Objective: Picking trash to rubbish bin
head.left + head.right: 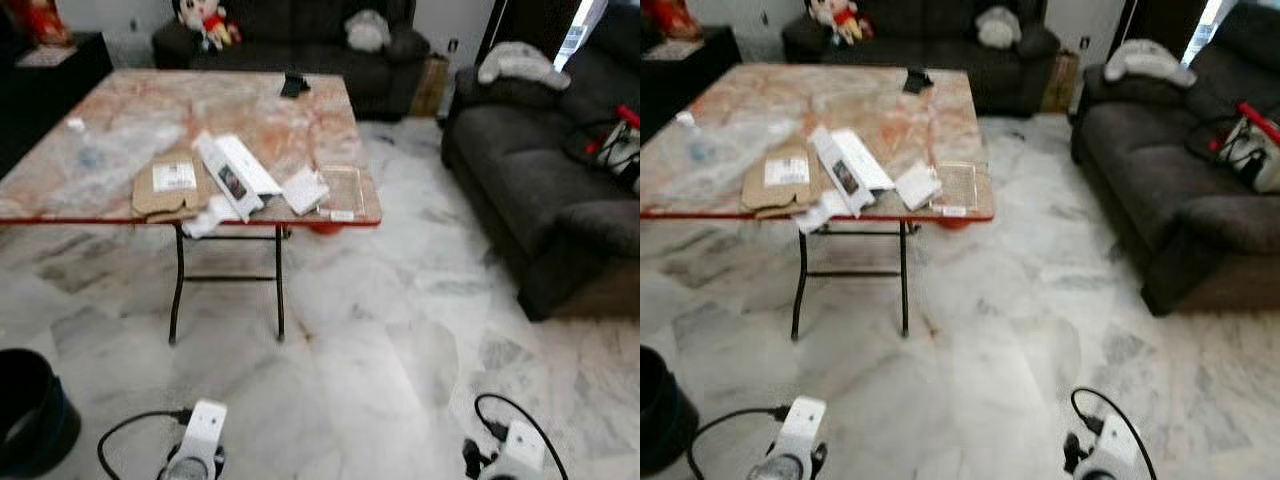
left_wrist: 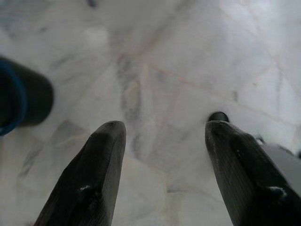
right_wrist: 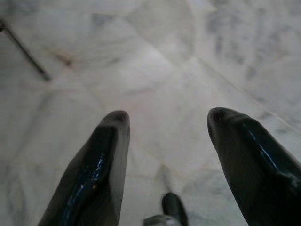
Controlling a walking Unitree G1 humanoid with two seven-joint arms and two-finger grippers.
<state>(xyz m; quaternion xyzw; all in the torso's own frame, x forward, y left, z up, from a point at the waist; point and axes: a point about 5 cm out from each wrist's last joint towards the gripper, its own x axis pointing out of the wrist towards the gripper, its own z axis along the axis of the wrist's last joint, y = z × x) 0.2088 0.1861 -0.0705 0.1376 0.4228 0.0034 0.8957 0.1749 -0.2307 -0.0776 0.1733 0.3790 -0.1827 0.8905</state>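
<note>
Trash lies along the near edge of the marble-topped folding table (image 1: 100,130): a flattened brown cardboard piece (image 1: 172,185), a long white box (image 1: 236,173), a small white packet (image 1: 305,189), a clear plastic tray (image 1: 342,189) and crumpled white paper (image 1: 208,218) hanging over the edge. The dark rubbish bin (image 1: 30,410) stands on the floor at my lower left. My left gripper (image 2: 162,141) hangs open over the marble floor, with the bin (image 2: 21,96) beside it. My right gripper (image 3: 169,136) is open above bare floor. Both wrists show at the bottom of the eye views.
A dark sofa (image 1: 540,170) stands to the right with a red-and-white bag (image 1: 620,140) on it. Another sofa (image 1: 300,40) with a doll and cushions lines the back wall. A small black object (image 1: 294,84) sits at the table's far edge. Marble floor (image 1: 380,340) spreads between me and the table.
</note>
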